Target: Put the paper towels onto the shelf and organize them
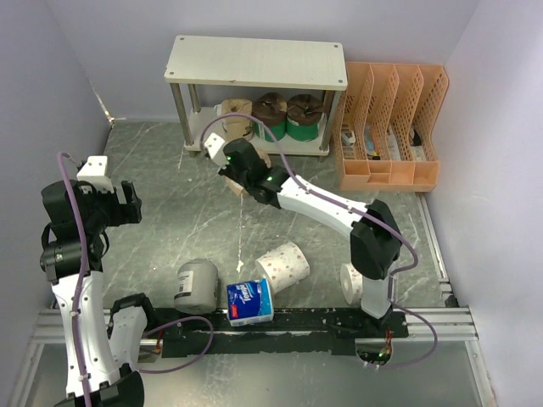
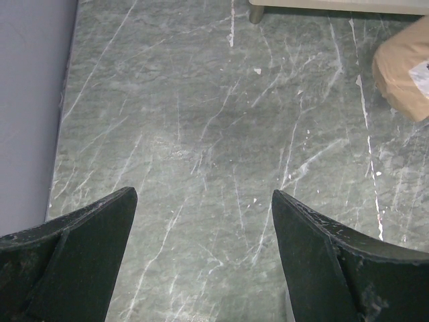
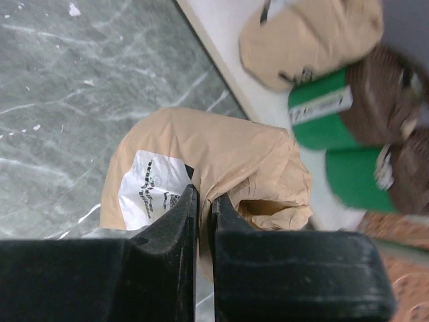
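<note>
Broadly, the dark marbled tabletop [image 1: 170, 220] carries the shelf [image 1: 254, 61] at its far side, with an orange file organizer [image 1: 390, 174] just beside the shelf's right end. The right gripper [image 3: 201, 191] sits just in front of the shelf's lower board, its jaws drawn in to a thin slit on the wrapper of a tan kraft roll [image 3: 221, 151]; whether that roll touches the tabletop I cannot tell. The left gripper [image 2: 204, 201] hangs well off the shelf's left front corner, jaws spread wide with nothing between them. On the shelf's lower board stand a second tan roll [image 1: 233, 114] and two brown-and-green rolls [image 1: 271, 114] side by side. Well in front of the shelf lie a grey roll [image 1: 197, 284], a dotted white roll [image 1: 284, 265], a blue-and-white pack [image 1: 250, 303] and another white roll [image 1: 349, 280].
</note>
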{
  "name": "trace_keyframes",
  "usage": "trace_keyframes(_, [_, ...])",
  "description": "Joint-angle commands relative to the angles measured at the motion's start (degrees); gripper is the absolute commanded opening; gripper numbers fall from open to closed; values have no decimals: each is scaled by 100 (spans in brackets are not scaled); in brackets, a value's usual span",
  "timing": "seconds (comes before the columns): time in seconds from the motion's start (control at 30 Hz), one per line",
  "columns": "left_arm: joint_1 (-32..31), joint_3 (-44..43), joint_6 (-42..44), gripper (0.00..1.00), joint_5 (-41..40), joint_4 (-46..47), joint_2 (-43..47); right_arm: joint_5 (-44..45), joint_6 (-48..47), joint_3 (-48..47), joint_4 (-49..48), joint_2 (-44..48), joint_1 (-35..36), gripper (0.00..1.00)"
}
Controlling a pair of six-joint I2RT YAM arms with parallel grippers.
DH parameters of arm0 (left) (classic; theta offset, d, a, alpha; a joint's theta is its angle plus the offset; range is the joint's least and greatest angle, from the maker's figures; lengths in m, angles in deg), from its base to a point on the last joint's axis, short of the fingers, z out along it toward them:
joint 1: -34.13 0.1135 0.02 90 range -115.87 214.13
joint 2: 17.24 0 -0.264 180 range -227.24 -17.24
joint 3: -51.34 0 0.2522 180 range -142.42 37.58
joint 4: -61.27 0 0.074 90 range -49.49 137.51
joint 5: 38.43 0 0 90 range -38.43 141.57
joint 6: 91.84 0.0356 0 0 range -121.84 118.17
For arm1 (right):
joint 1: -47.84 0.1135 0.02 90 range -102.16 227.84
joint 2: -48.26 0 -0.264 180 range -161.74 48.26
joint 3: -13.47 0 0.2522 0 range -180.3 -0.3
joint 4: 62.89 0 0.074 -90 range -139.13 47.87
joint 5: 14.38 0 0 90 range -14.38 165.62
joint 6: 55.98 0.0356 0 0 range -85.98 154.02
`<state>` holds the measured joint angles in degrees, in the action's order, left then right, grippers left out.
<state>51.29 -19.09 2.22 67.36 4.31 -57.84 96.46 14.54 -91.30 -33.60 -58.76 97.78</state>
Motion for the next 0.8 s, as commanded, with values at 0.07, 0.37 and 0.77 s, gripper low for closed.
trace_keyframes(0.07, [50, -74, -1, 94, -54, 32, 228, 280, -2248, -783, -796, -571, 431, 0])
trace_keyframes(0.37, [47, -65, -19, 94, -124, 45, 386, -327, -3631, -786, -2437, -1180, 561, 0])
trace_keyframes(0.77, [54, -64, -28, 94, -154, 54, 549, -943, -5239, -1334, -3978, -2109, 129, 0])
